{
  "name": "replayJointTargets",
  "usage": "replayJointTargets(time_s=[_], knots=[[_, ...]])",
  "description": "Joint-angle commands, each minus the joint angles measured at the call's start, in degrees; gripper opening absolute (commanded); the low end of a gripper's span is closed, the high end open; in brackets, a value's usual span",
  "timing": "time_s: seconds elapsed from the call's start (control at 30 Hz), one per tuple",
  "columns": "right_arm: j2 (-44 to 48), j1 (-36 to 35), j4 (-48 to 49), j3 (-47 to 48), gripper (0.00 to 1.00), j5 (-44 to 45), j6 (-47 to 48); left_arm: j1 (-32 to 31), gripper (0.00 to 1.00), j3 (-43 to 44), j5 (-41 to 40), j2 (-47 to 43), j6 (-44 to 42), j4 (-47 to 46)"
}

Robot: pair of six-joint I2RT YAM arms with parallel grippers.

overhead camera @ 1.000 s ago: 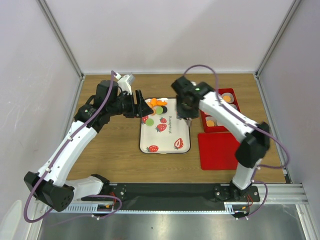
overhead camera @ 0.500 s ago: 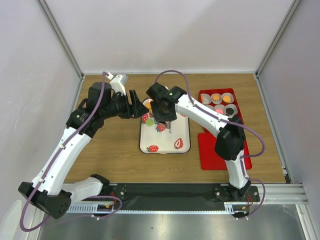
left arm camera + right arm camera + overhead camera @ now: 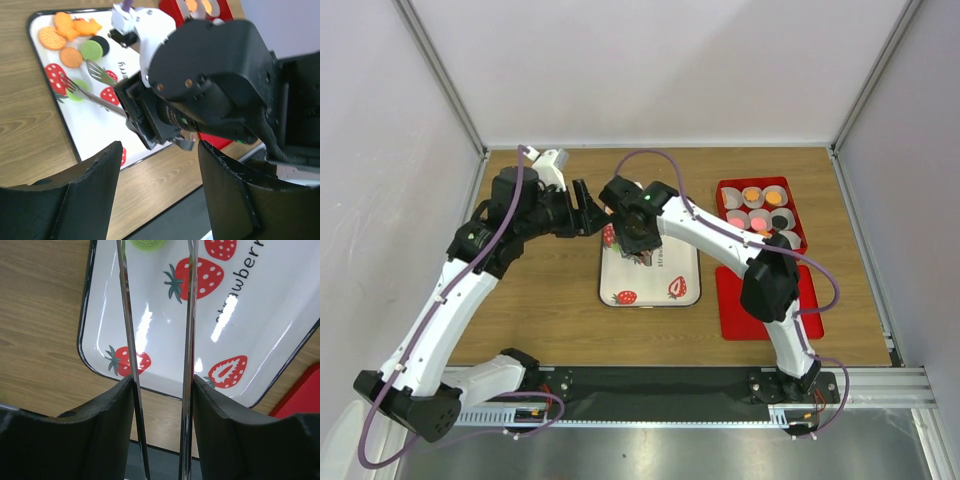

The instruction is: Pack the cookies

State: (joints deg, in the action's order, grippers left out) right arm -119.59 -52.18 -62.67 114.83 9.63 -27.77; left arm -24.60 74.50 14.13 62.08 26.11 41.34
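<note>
On the table (image 3: 540, 300), cookies (image 3: 71, 57) heaped at 11 o'clock corner of tray (image 3: 652, 284), more in red box (image 3: 723, 200) at 2 o'clock, right gripper (image 3: 161, 385) pinching tongs (image 3: 189, 315) over tray, left gripper (image 3: 160, 150) spread wide at tray's 10 o'clock

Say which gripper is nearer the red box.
Right. The right gripper, gripping tongs, is over the tray left of the red box; the left gripper is beyond the tray.

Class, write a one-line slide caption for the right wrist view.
Right gripper holds metal tongs over the strawberry-print tray, a green cookie between the tong arms at the top edge.
</note>
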Motion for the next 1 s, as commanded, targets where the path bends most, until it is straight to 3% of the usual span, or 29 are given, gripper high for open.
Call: replayJointTargets(time_s=[0.0, 0.3, 0.97], knots=[[-0.64, -0.90, 0.01, 3.30, 0.51, 1.10, 0.52, 0.87, 0.68, 2.67, -3.67, -1.62, 0.70, 0.67], [-2.58, -2.66, -2.80, 5.06, 0.50, 3.55, -0.09, 2.10, 0.68, 2.23, -7.97, -1.79, 0.79, 2.86], [-4.51, -4.77, -5.35, 6.29, 0.49, 6.28, 1.14, 7.02, 0.69, -1.20, -8.24, -1.88, 1.49, 2.87]])
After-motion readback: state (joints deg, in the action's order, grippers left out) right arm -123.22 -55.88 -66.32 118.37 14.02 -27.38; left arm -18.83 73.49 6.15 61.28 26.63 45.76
